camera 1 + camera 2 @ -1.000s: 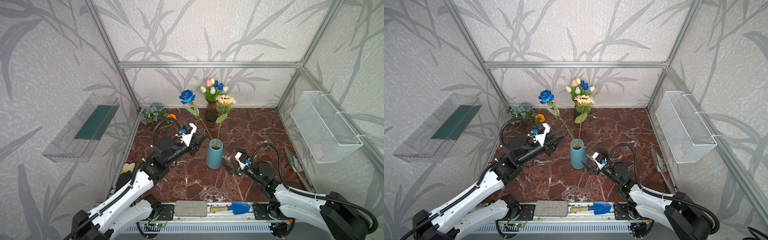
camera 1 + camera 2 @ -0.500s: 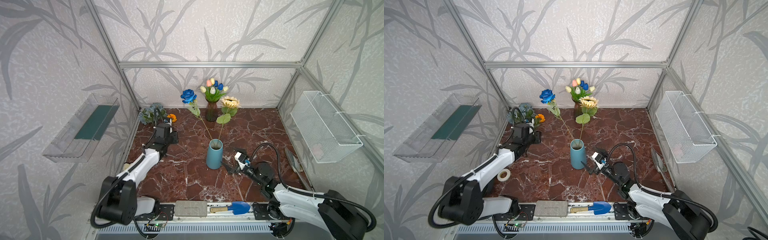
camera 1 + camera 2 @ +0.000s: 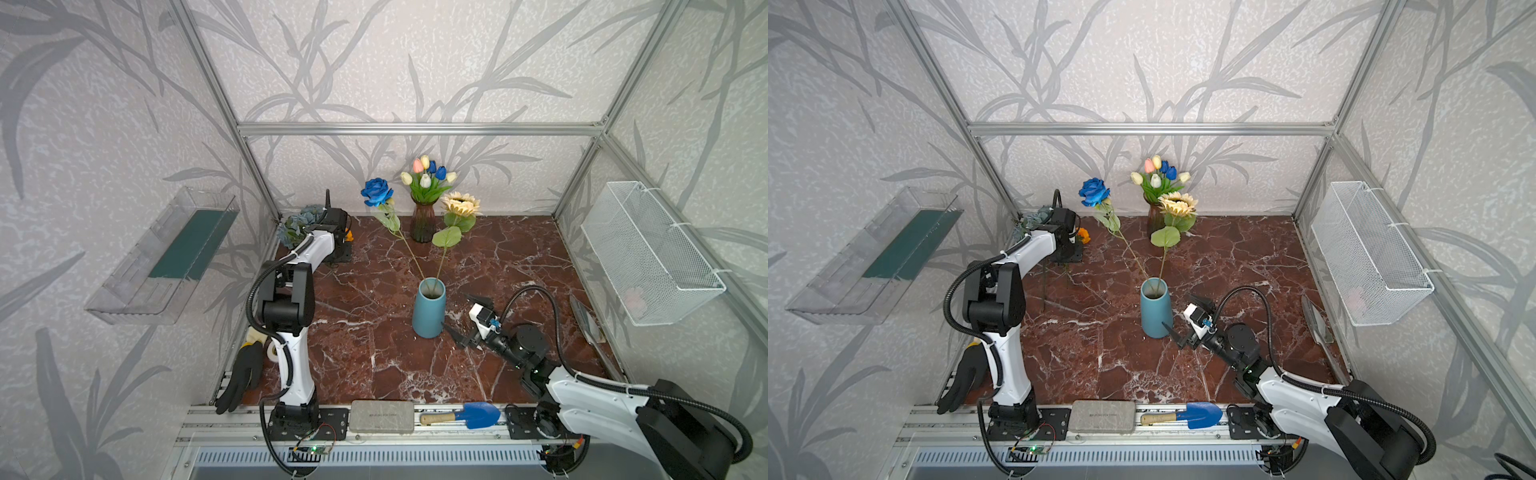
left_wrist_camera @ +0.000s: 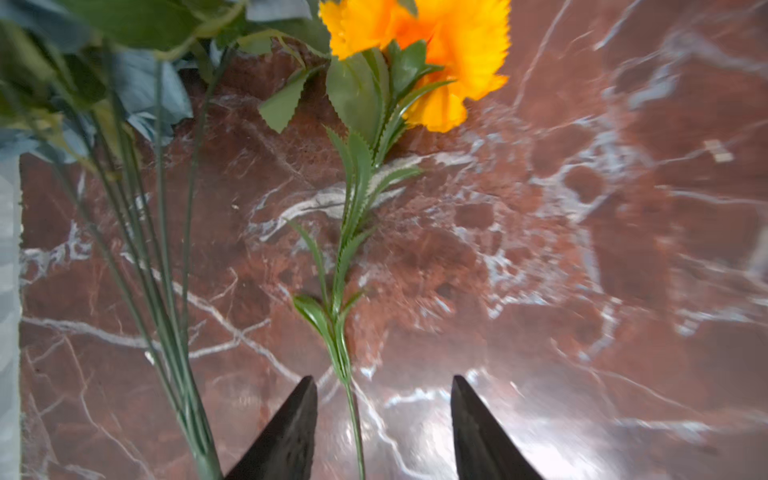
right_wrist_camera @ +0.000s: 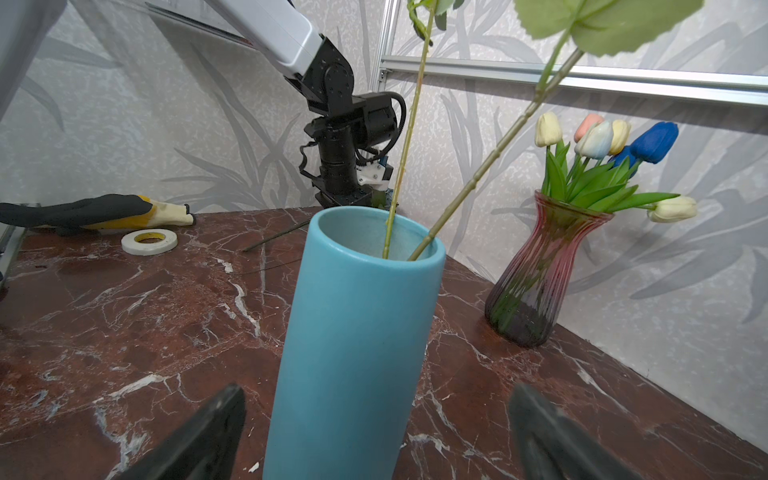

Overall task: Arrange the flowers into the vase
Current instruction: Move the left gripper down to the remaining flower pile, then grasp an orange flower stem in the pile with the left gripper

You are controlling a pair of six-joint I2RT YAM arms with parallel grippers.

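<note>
Behind the matte blue vase (image 3: pixel 429 309), the left gripper (image 4: pixel 382 378) is straddling, jaws spread, the wiry stem of the orange bloom (image 4: pixel 419 54) (right gripper (image 5: pixel 378 387) gaping too).

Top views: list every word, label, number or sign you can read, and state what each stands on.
Grey block at the front edge: one short line of small print, too blurred to read.
Nothing else in any view carries legible text.

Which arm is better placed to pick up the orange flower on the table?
The left. The left end effector is open, the stem of the orange flower between its jaws. The right end effector stands open beside the blue vase.
</note>
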